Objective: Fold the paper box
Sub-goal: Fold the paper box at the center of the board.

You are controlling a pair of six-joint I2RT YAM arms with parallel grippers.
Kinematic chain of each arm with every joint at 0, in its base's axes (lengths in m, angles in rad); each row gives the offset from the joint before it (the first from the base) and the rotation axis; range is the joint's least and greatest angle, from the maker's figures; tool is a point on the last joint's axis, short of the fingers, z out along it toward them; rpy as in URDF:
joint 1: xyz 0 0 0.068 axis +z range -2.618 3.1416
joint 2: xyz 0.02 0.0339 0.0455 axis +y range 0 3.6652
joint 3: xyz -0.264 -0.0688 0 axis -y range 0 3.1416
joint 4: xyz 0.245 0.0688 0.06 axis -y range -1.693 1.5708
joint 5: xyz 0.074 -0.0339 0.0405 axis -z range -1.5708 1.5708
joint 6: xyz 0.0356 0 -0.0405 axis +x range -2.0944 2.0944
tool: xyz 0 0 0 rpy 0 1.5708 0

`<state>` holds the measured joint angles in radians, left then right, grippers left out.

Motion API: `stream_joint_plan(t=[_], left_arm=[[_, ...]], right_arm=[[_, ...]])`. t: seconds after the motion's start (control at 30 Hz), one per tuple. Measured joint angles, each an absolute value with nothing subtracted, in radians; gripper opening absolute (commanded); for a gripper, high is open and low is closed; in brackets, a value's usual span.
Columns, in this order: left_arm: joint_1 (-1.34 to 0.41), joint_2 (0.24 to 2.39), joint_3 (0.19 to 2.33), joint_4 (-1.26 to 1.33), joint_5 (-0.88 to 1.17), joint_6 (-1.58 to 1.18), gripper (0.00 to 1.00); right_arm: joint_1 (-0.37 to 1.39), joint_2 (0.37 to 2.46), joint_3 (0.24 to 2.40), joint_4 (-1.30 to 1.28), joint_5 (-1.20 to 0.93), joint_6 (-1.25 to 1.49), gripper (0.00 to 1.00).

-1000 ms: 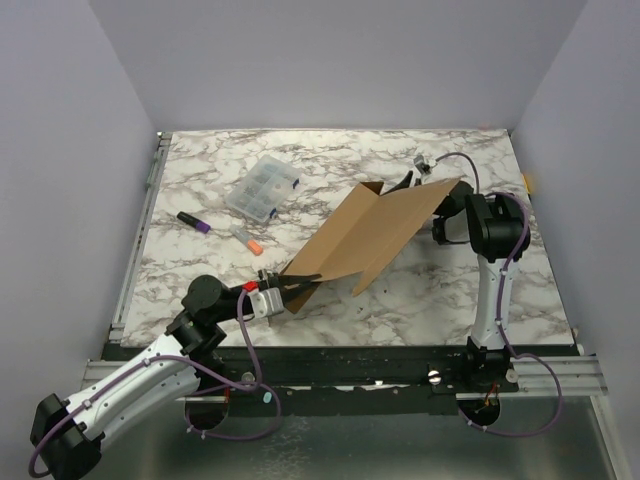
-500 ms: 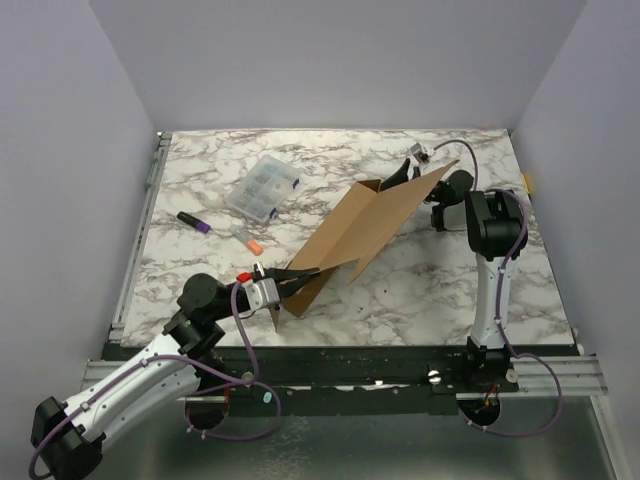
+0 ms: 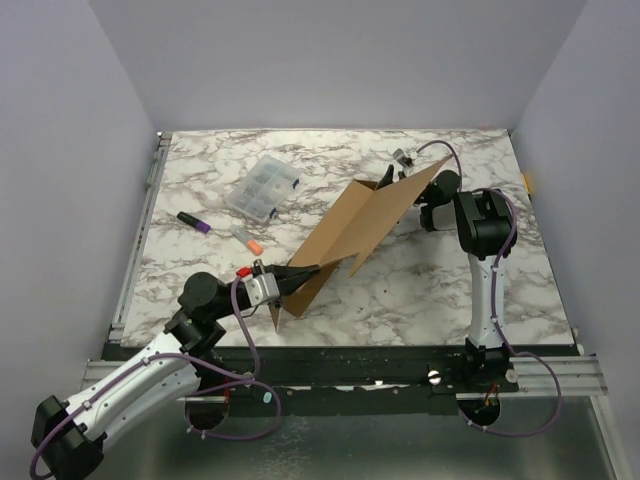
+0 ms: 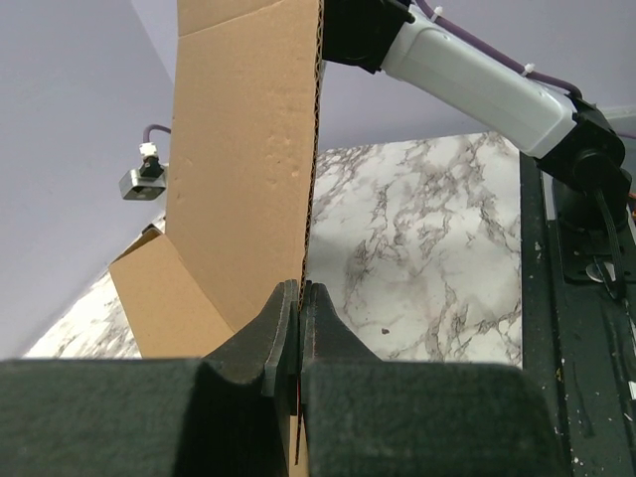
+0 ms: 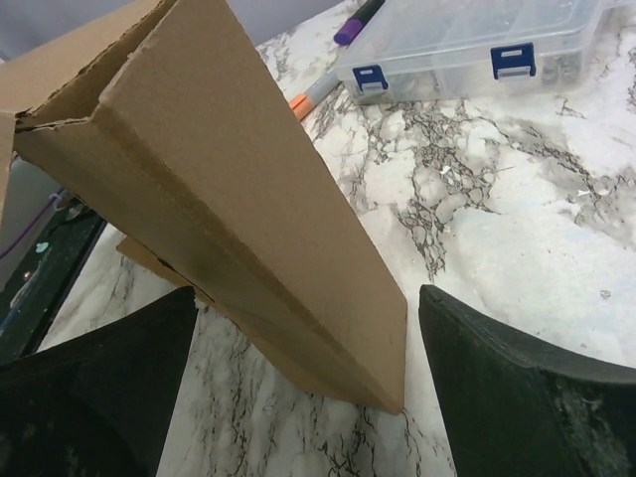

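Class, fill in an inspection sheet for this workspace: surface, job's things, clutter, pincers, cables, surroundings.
Surface: white marble-patterned table with grey veins.
Job's things: paper box, brown cardboard, partly folded, held at a slant between the two arms.
Clutter: clear plastic case, purple marker and orange-tipped marker, all left of the box and apart from it.
Pincers: left pincer shut on the box's near edge; right pincer open, its fingers either side of the box's far end.
Cables: purple cables run along both arms.
Surroundings: plain lilac walls on three sides; nothing else seen.
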<state>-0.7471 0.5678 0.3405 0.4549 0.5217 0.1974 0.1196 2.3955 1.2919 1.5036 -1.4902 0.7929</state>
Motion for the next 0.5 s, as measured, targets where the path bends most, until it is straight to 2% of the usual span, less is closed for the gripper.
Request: stream_joint_plan(t=[0.17,0.5], left_arm=[[-0.745,0.596,0.340,0.492,0.517,0.170,0.00],[-0.739,0.625,0.342,0.541,0.487,0.113,0.00]], right_arm=[[0.128,2.395,1.293,1.504,-1.470,0.810,0.78],[0.166,2.395,1.280,1.505,-1.386,0.815,0.61]])
